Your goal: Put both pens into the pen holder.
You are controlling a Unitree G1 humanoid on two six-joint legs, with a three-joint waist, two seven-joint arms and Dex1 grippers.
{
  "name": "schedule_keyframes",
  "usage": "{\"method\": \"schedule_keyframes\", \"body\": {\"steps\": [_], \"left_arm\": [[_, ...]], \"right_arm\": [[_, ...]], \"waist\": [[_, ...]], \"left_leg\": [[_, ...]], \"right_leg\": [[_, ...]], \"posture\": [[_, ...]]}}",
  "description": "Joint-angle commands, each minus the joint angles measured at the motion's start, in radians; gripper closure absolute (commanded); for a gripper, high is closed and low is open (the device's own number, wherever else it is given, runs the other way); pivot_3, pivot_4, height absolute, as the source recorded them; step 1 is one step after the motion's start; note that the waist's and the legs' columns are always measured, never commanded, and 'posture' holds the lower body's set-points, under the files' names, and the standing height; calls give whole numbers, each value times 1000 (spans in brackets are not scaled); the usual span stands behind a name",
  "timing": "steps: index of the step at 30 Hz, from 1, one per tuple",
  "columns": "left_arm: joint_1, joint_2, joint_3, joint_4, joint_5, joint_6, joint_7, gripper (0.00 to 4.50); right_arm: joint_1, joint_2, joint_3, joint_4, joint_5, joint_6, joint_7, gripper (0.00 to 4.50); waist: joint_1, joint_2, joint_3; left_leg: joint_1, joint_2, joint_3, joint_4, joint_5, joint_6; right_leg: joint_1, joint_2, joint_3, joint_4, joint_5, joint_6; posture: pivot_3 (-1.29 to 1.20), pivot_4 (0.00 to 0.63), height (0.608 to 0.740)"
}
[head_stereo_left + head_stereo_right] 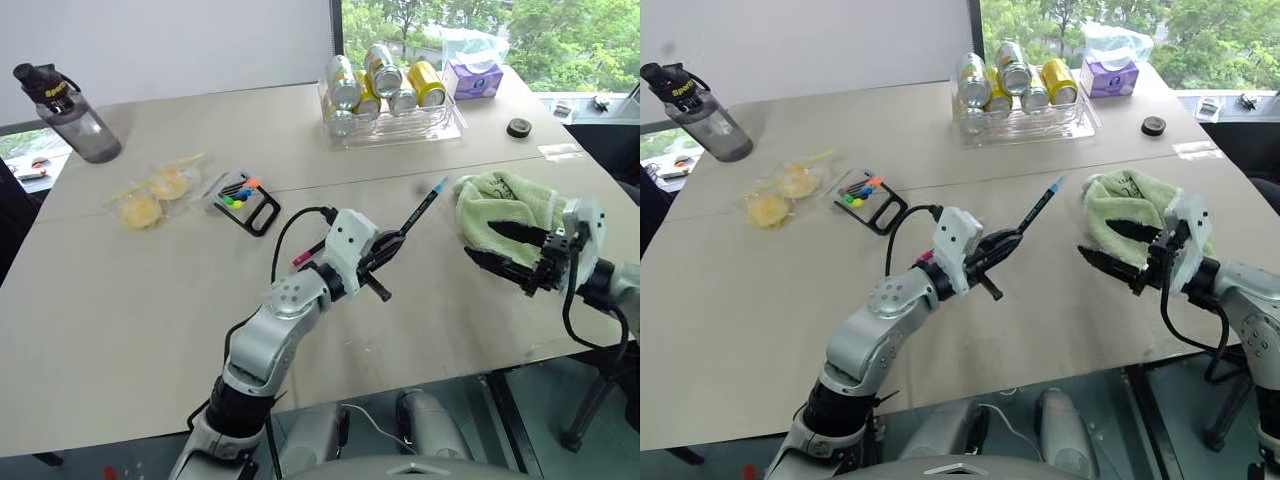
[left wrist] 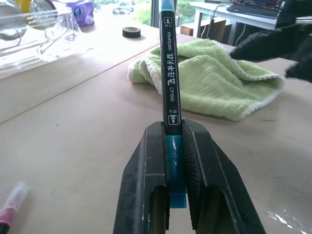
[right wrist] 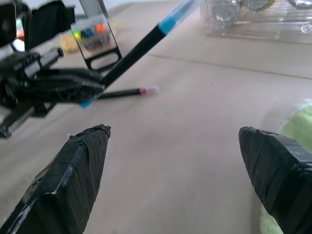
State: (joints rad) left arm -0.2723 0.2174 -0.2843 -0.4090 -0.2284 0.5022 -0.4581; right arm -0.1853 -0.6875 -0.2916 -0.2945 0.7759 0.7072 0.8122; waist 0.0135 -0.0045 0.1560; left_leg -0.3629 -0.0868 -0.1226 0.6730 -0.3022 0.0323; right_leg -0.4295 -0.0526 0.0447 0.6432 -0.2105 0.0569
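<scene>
Nearest to us, the left gripper [image 1: 385, 252] is clenched on the blue-ended pen [image 1: 420, 213], whose shaft runs out beyond the fingertips, lifted off the table [image 1: 130, 330] and slanting toward the green towel [image 1: 500, 205]. The pink-ended pen [image 3: 124, 92] lies flat on the table just behind and below these fingers. Our right gripper [image 1: 1118, 248] has its fingers spread wide, grasping nothing, poised just in front of the towel. The pen holder [image 1: 244, 198], with bright marker tips showing, lies well beyond the left fingers; the tray of cans [image 1: 385, 105] lies farther off.
</scene>
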Motion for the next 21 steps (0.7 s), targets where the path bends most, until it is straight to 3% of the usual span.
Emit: {"method": "schedule_keyframes", "body": {"steps": [1, 8, 16, 21], "left_arm": [[-11, 23, 0, 2, 6, -97, -57, 4457], [-7, 32, 4, 18, -11, -169, -117, 4457], [-10, 54, 7, 43, 8, -198, -148, 4457], [-9, 57, 3, 53, 18, -212, -152, 4500]], "right_arm": [[-79, 54, -35, -6, 92, 50, -83, 0], [-154, 130, 9, 13, 137, 103, -175, 0], [-236, 203, -31, 36, 268, 151, -238, 0], [-229, 195, -21, 23, 300, 164, -221, 2192]], "waist": [[1, 0, 0], [3, 0, 0], [-1, 0, 0], [0, 0, 0]], "left_leg": [[0, 0, 0, 0, 0, 0], [-2, -1, -1, 0, 0, 0], [-1, 0, -1, -1, 0, 0], [-2, -1, -1, -1, 0, 1]], "right_leg": [[0, 0, 0, 0, 0, 0], [-1, -1, -1, -1, 0, 0], [-1, 0, 0, 0, 0, 0], [-2, 0, 0, -1, 0, 0]], "posture": [[0, 150, 739], [0, 150, 739], [0, 150, 739], [0, 150, 739]]}}
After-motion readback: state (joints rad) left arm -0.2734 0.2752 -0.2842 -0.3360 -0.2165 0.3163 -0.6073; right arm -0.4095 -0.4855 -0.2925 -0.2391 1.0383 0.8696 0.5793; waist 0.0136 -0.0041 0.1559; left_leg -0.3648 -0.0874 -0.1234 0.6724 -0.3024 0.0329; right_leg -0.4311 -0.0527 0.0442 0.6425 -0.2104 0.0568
